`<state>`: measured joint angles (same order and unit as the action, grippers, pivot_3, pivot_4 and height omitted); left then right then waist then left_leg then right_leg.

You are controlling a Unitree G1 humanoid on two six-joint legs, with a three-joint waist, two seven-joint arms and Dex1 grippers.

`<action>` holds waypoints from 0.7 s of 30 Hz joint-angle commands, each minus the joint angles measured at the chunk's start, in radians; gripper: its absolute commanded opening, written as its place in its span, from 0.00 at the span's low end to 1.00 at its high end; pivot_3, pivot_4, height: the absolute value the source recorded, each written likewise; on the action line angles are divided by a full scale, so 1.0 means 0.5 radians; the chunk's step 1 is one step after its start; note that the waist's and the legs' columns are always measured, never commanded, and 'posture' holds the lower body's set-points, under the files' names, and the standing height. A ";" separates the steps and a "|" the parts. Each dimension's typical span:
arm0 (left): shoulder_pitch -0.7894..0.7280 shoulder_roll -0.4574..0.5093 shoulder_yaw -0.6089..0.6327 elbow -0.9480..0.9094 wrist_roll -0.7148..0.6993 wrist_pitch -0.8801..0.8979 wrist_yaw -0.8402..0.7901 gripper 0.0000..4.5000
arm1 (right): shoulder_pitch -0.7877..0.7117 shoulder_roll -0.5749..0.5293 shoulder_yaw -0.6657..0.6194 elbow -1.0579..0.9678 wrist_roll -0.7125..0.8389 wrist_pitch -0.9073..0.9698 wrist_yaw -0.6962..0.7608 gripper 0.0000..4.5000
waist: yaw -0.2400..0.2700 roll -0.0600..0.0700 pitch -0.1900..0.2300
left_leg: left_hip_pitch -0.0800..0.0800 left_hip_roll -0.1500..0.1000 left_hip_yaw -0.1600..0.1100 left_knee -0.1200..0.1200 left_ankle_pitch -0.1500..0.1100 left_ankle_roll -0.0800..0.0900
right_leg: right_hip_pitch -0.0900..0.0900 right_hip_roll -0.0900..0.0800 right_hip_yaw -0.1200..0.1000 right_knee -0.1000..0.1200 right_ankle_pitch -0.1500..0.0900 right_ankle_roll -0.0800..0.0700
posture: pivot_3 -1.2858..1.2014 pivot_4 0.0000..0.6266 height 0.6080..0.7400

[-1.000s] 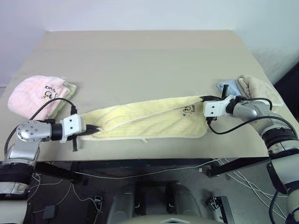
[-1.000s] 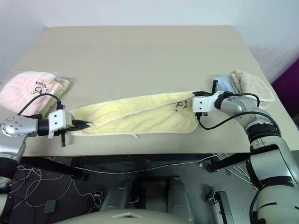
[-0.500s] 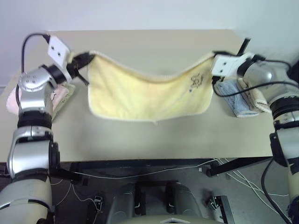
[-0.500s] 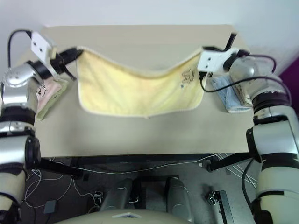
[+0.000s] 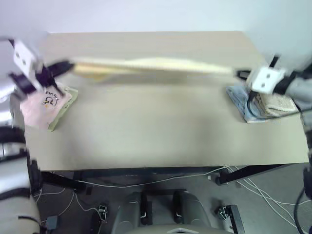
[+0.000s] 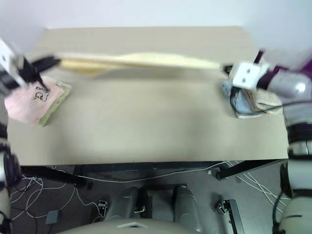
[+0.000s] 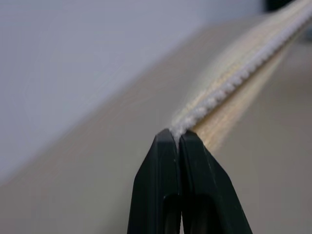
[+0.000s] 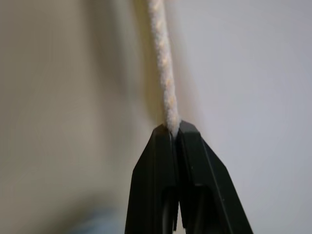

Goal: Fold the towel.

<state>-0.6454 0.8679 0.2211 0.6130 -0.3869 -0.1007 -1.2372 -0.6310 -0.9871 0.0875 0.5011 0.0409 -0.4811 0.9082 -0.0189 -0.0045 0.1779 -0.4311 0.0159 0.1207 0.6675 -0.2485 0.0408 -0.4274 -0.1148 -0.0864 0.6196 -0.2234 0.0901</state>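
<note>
Yellow towel (image 5: 151, 66), one, between two grippers.

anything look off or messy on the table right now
Nothing stands out. The yellow towel is stretched taut above the table, pinched at each end by the left gripper and the right gripper. The folded towels sit at both table edges.
</note>
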 commanded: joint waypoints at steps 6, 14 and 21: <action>1.171 0.309 0.457 -1.141 -0.396 0.797 -0.150 0.00 | 0.825 -0.321 -0.532 -0.900 0.599 0.758 0.362 0.01 | 0.004 0.001 0.000 | 0.008 0.001 -0.005 -0.001 -0.008 0.007 | 0.002 -0.008 0.002 0.000 -0.001 -0.003 | 0.52 0.24 1.00; 1.547 0.286 0.628 -1.464 -0.436 1.004 -0.067 0.00 | 1.085 -0.417 -0.664 -1.136 0.638 1.036 0.551 0.01 | 0.016 0.002 -0.001 | 0.009 0.000 -0.015 -0.003 -0.014 0.004 | 0.000 -0.011 -0.002 -0.010 -0.005 -0.012 | 0.52 0.24 1.00; 1.302 0.207 0.450 -1.361 -0.336 0.960 0.122 0.00 | 0.606 -0.233 -0.311 -0.840 0.251 0.863 0.416 0.01 | 0.010 0.004 -0.001 | 0.008 -0.001 -0.014 -0.005 -0.014 0.003 | -0.003 -0.010 -0.002 -0.010 -0.005 -0.016 | 0.52 0.24 1.00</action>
<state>0.0157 0.9753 0.4485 -0.0804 -0.5728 0.3965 -1.1937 -0.3008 -1.1108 -0.0811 0.0487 0.2130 -0.0184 1.1394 -0.0138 -0.0023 0.1775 -0.4273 0.0155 0.1136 0.6651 -0.2553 0.0423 -0.4289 -0.1199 -0.0875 0.6147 -0.2260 0.0823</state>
